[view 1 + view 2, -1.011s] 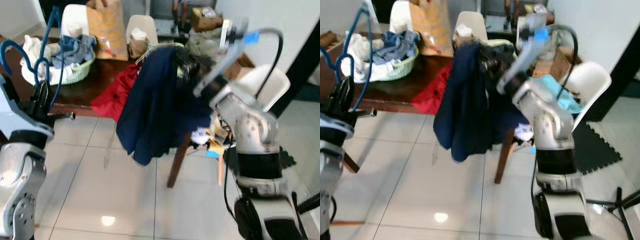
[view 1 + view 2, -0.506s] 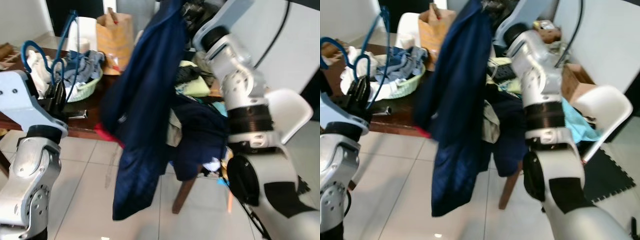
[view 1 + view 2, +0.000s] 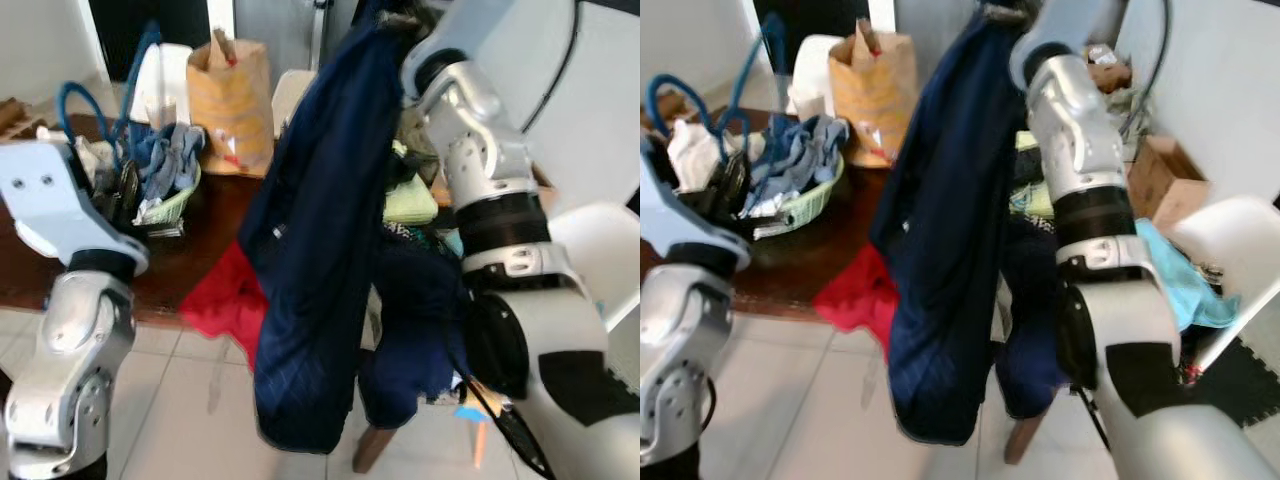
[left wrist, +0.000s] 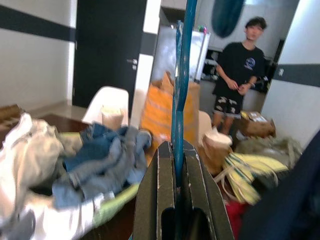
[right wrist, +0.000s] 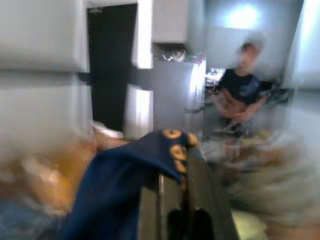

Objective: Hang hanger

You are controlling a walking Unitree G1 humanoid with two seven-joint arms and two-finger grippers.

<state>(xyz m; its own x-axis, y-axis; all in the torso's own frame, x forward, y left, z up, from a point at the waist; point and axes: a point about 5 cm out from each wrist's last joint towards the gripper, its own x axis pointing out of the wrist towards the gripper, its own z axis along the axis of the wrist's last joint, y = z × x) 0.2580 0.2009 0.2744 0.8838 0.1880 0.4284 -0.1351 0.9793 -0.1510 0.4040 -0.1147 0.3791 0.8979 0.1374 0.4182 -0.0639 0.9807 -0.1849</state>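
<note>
A navy garment (image 3: 320,250) is gripped high by the right claw (image 5: 175,187), so it drapes freely; a blue hanger (image 4: 180,90) is clamped upright in the left claw (image 4: 177,192) beside the desk (image 3: 215,215) edge, ready for insertion.

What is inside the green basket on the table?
The green basket holds crumpled clothes: a blue denim garment on top and a white cloth beside it. Whatever lies underneath them is covered. The left pincer holds a blue hanger in front of it.

Blue hanger (image 4: 181,75), navy garment (image 3: 320,230)
</note>
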